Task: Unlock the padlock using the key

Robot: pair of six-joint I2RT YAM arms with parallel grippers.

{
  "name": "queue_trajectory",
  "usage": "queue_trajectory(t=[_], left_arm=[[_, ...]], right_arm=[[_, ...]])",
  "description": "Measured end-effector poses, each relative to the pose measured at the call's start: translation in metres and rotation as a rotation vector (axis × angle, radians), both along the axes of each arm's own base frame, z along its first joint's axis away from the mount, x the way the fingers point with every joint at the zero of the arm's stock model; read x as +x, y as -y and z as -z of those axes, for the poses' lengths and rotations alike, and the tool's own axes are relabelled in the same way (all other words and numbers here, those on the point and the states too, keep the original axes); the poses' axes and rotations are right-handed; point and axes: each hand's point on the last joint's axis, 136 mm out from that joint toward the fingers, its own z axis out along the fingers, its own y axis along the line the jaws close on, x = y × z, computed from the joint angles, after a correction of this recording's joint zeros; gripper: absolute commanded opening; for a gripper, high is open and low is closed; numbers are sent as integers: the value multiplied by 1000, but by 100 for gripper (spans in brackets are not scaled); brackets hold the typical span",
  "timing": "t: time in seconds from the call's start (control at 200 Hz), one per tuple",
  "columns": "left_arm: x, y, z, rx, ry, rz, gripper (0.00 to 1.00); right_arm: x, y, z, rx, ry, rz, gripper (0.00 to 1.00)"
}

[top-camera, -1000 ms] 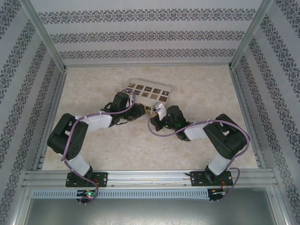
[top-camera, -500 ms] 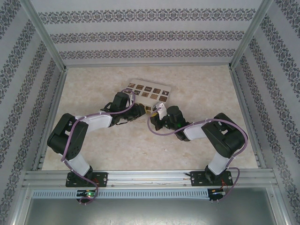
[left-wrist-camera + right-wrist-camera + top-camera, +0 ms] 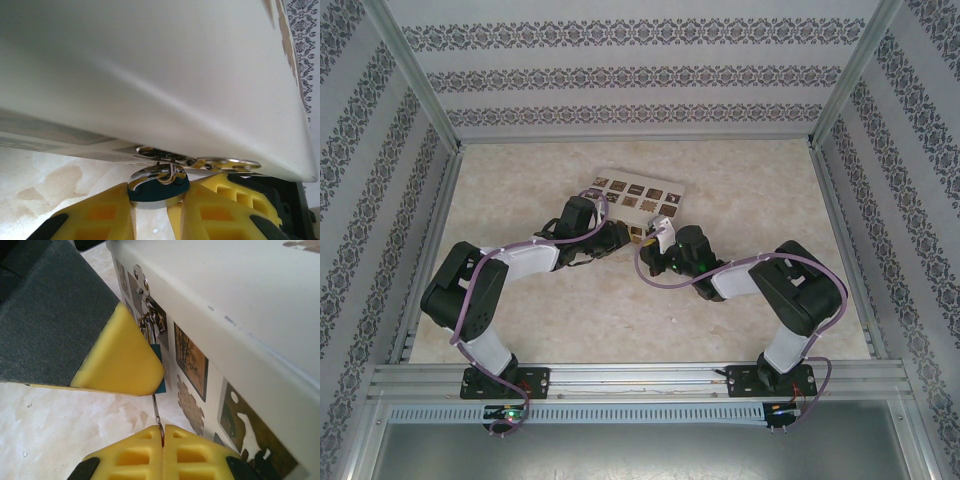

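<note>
Gripping left claw point(image 3: 157, 212): pinched blue, silver-shackled padlock point(image 3: 157, 190).
Right claw point(image 3: 162, 439): clamped thin dark metal key point(image 3: 156, 412), crept farther; insertion likely underway.

Three views around one box point(image 3: 638, 193)
The top camera looks down from high on the box's near side, far off. Both wrist cameras sit tight against that side, left angled down, right looking along it; both catch the padlock point(image 3: 157, 186).
</note>
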Motion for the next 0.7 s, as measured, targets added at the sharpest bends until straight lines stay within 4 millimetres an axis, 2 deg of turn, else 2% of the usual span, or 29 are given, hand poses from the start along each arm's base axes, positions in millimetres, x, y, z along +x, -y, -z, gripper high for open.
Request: queue_trajectory(t=[0.7], left_arm=[[6,-6,2,20,11,-33,23]], right_arm=[[10,-8,1,68,-4,17,0]])
